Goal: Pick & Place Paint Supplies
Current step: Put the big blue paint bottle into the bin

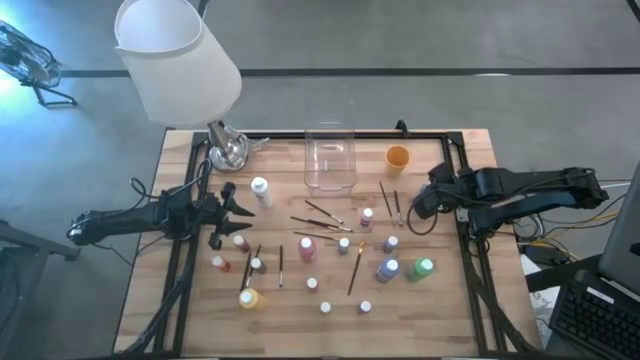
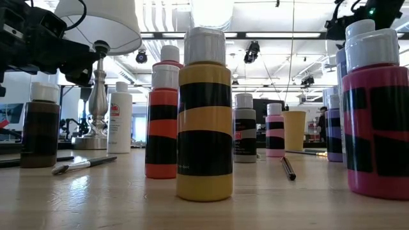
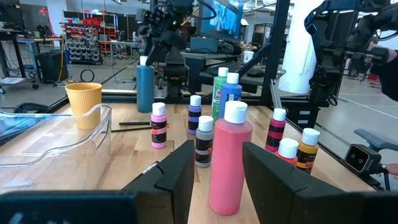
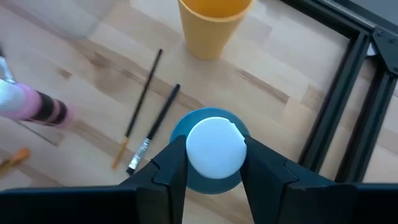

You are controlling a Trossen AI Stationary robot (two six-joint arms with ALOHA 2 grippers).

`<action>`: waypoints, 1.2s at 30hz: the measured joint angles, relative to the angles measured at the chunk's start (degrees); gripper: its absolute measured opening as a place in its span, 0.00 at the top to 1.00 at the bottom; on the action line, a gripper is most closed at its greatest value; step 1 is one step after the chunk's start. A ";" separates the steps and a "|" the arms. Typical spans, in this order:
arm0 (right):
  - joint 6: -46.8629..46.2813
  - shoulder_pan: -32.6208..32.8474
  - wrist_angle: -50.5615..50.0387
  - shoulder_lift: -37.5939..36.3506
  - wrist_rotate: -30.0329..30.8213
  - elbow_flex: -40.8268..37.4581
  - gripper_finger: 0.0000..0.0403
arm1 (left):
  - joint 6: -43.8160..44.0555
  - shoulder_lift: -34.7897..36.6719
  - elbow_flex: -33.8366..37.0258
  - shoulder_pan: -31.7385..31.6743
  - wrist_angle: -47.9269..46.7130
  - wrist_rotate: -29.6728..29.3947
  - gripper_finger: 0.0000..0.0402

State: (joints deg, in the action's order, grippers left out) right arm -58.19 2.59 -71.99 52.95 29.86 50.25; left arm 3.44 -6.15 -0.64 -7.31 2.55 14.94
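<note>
Several small white-capped paint bottles [image 1: 345, 245] and thin paintbrushes [image 1: 320, 215] are spread over the wooden table [image 1: 190, 300]. My right gripper [image 4: 214, 168] is at the table's right side near the orange cup [image 1: 397, 157], shut on a blue bottle [image 4: 186, 134]. My left gripper [image 3: 217, 174] waits level at the table's left side [image 1: 232, 222], open. A pink bottle [image 3: 227, 158] stands on the table in line with the gap between its fingers, and I see no touch. My right gripper pinches the blue bottle's white cap [image 4: 216, 148] between its two fingers, one on each side. The fingers slant down at it from above. In the left wrist view the bottle [image 3: 144, 87] hangs upright below them; whether its base is clear of the table I cannot tell.
A clear plastic box [image 1: 330, 165] stands at the far middle with the orange cup to its right. A lamp with a white shade [image 1: 175, 55] stands at the far left corner. Two brushes [image 4: 149, 118] lie below the right gripper. A black frame [image 1: 455, 150] borders the table.
</note>
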 joint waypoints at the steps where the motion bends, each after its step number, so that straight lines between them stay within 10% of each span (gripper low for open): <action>1: 0.18 0.00 0.22 0.01 0.06 0.60 0.71 | 0.01 0.00 0.00 0.02 0.00 0.00 0.65; 18: 15.46 -2.51 15.79 3.08 1.61 12.04 0.70 | 0.00 0.00 0.00 0.01 0.00 0.00 0.65; 36: 33.05 -14.72 16.55 25.31 -2.09 35.23 0.69 | 0.02 0.02 0.00 0.02 0.00 0.00 0.65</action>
State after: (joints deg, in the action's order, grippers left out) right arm -25.14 -12.13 -55.44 78.26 27.77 85.47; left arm 3.46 -6.13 -0.64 -7.29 2.55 14.94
